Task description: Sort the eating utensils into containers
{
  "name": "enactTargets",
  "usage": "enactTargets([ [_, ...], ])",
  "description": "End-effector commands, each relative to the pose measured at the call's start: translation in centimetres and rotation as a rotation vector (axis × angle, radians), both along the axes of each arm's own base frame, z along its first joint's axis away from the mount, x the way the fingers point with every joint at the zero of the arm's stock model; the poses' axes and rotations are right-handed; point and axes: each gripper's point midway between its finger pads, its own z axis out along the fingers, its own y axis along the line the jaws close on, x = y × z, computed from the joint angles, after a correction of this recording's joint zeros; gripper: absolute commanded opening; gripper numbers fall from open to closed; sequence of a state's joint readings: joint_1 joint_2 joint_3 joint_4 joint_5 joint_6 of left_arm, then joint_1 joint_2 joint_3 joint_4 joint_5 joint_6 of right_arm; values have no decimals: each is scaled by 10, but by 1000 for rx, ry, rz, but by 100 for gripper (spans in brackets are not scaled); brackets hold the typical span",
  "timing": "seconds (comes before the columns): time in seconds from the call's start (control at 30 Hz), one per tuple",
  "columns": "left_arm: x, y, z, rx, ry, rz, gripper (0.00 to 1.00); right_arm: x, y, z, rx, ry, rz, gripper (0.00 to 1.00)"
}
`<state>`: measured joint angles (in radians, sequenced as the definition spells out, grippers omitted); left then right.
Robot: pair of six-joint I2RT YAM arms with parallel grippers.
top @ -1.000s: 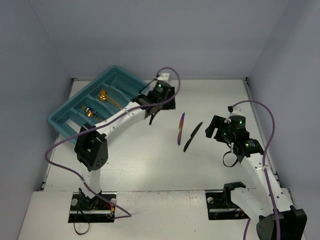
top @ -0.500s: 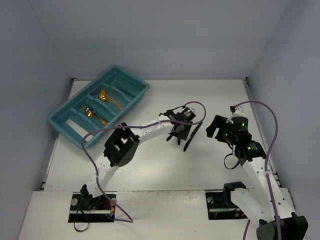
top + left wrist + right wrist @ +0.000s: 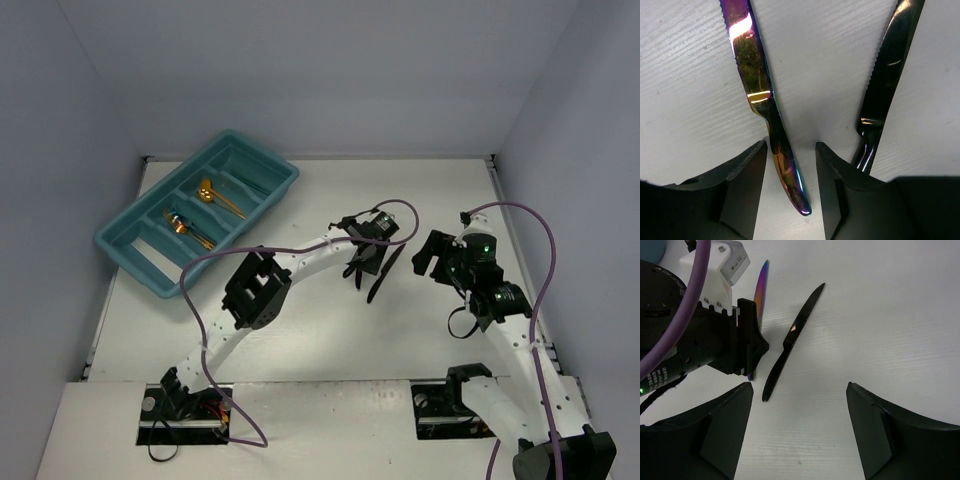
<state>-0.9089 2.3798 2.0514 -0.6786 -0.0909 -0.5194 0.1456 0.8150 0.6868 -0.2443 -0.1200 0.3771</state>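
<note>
We see the left gripper reaching out to the middle of the white table, its two black fingers parted and pointing down onto the surface. In the left wrist view the handle of the iridescent purple knife lies in the gap between them, closer to the finger on the left of that picture. The blade runs away from the gripper. The knife lies flat on the table, and we cannot see the fingers pressing it, so the left gripper has hold of nothing.

The black knife lies just beside the purple one, roughly parallel to it and apart from it. Its serrated edge shows in both wrist views.

The right gripper hangs a little to the right of the two knives. Its fingers are spread wide (the widest gap of the two grippers) with only bare table between them. The handle end of the black knife lies just ahead of it.

The teal-blue cutlery tray sits at the far left of the table, well apart from both knives. It holds a copper-gold spoon in one long compartment. A second gold piece lies in a neighbouring compartment, though we cannot tell what kind it is.
</note>
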Motion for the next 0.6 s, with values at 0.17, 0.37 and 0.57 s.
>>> enactTargets([
  [0.17, 10, 10, -10, 16, 34, 77, 28, 5, 4, 7, 14, -39, 4, 73],
  [0.37, 14, 21, -13, 28, 51, 109, 0, 5, 4, 6, 12, -33, 5, 73],
  [0.57, 23, 51, 18, 27, 8, 156, 0, 5, 5, 6, 12, -35, 7, 73],
])
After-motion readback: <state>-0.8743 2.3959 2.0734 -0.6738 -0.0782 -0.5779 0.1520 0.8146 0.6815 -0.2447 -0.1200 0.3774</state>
